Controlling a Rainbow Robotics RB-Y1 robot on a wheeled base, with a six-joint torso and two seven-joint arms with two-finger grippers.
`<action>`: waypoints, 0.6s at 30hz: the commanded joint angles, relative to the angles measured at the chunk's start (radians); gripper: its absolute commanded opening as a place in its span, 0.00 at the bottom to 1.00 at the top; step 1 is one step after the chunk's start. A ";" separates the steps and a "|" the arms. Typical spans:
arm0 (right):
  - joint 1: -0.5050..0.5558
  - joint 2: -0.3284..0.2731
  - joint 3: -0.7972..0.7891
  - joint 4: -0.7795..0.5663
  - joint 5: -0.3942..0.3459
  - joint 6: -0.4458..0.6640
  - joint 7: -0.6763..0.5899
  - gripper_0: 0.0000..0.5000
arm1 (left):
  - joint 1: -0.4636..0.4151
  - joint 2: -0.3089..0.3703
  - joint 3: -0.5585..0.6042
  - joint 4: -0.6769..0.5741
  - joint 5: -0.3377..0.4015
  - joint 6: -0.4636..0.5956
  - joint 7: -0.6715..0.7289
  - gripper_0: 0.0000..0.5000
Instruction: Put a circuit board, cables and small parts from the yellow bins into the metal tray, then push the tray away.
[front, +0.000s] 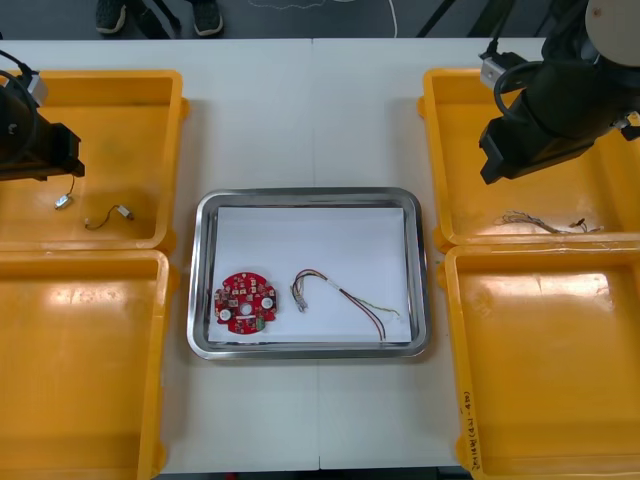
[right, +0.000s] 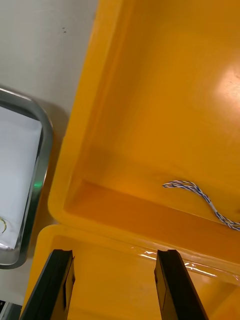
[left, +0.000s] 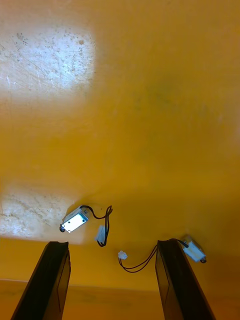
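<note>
The metal tray (front: 203, 262), white inside, sits at the table's middle. In it lie a round red circuit board (front: 243, 301) and a red and yellow cable (front: 342, 298). My left gripper (left: 113, 282) hangs open over the far left yellow bin (front: 150, 95). Below it are two small metal parts with black leads, one (left: 75, 220) near the left finger and one (left: 194, 250) by the right finger; they also show as a part (front: 65, 201) and a part (front: 122, 211). My right gripper (right: 115, 285) is open above the far right bin (front: 440, 150), short of a twisted blue and white cable (right: 200, 196).
The near left bin (front: 80, 360) and near right bin (front: 550, 360) hold nothing that I can see. The tray's rim (right: 39, 165) lies close to the right bins. Bare table runs from the tray to the far edge.
</note>
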 joint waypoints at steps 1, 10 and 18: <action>-0.042 -0.042 -0.053 0.047 0.045 -0.017 0.041 0.94 | -0.017 0.123 -0.085 -0.011 0.089 -0.031 -0.024 1.00; -0.041 -0.042 -0.056 0.158 0.082 -0.092 0.038 0.94 | -0.083 0.195 -0.232 0.147 0.224 -0.135 -0.058 1.00; -0.015 -0.039 -0.064 0.259 0.126 -0.151 0.021 0.94 | -0.152 0.212 -0.385 0.293 0.340 -0.227 -0.085 1.00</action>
